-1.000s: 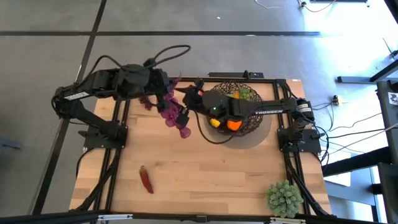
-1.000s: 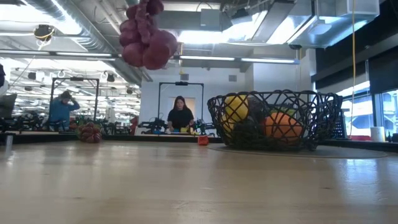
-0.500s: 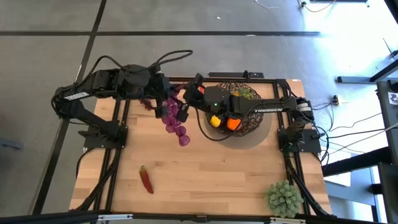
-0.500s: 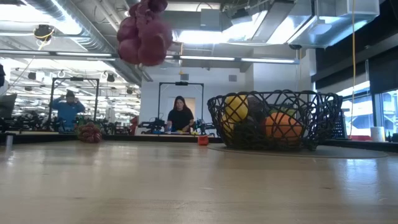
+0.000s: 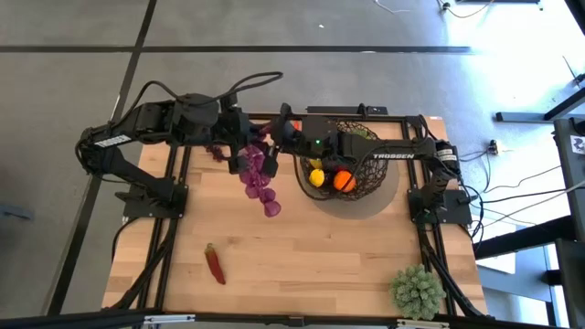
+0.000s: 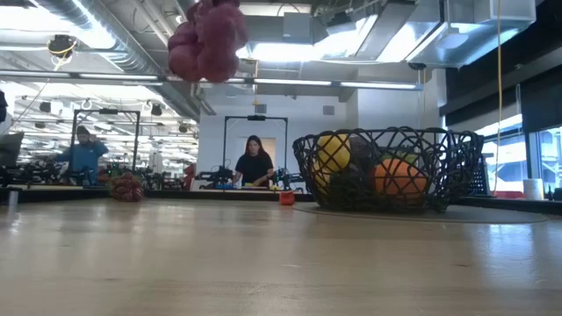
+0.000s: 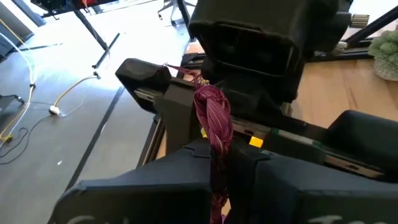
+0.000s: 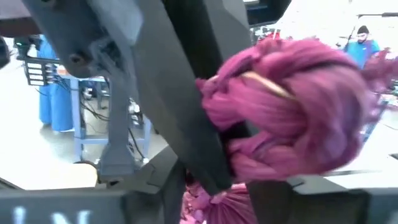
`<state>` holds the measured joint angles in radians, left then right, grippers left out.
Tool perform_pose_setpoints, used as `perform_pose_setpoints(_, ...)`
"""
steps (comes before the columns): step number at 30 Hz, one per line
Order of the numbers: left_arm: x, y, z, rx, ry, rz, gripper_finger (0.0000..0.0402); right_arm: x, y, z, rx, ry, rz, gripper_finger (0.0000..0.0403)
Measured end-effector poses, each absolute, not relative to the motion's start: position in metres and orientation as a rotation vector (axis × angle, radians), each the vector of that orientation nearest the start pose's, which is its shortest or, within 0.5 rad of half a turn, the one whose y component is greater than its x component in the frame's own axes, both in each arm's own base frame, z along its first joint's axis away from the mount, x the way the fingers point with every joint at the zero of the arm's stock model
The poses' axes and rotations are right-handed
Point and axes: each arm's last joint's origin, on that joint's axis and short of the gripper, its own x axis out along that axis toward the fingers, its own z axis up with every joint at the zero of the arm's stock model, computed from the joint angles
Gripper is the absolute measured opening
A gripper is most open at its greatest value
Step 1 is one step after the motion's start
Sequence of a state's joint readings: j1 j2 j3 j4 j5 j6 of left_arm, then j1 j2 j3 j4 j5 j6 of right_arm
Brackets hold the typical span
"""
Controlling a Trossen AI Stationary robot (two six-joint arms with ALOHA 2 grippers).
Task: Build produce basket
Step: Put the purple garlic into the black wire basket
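A bunch of purple onions [image 5: 259,178] hangs in the air left of the basket [image 5: 302,179], clear of the table in the low view [image 6: 207,42]. My left gripper [image 7: 217,158] is shut on its stem. My right gripper [image 5: 274,139] reaches level from the right and meets the same stem end, whose knotted tip [image 8: 298,112] fills its wrist view. The dark wire basket [image 6: 457,167] holds an orange [image 5: 344,182], a yellow fruit [image 5: 315,177] and green grapes [image 5: 363,137]. A red chilli [image 5: 216,265] lies on the table's near left. My left gripper pinches the bunch's stem [image 7: 219,140] between its two fingers, just below the knotted tip, coming from the table's left. The onions hang below it, clear of the table. My right gripper has purple stem [image 8: 214,205] between its two fingers, coming level from the table's right. My left gripper's fingers stand close beside it.
A spiky pale green plant ball [image 5: 418,290] sits at the near right corner. A dark red cluster [image 6: 127,187] lies at the table's far left. People work at benches in the room behind. The table's middle and near part is bare wood.
My right gripper has stayed close to the bunch's stem end at my left gripper. The bunch has risen a little and swung, still hanging from my left gripper.
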<state>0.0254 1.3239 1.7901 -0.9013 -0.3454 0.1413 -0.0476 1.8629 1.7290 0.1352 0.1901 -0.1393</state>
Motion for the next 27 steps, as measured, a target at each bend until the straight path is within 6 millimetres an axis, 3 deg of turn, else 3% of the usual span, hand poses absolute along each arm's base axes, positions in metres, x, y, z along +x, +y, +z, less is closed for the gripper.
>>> perform_pose_setpoints(10, 0.2329, 0.0168, 0.4834, 0.194, 0.454, 0.371, 0.0016, 0.4423, -0.0272, 0.3837, -0.142, 0.010, -0.230, 0.0017)
perform_pose_setpoints(27, 0.2392, 0.0164, 0.4826, 0.180, 0.440, 0.358, 0.0081, 0.4423, -0.0267, 0.3834, -0.140, 0.013, -0.228, 0.0021)
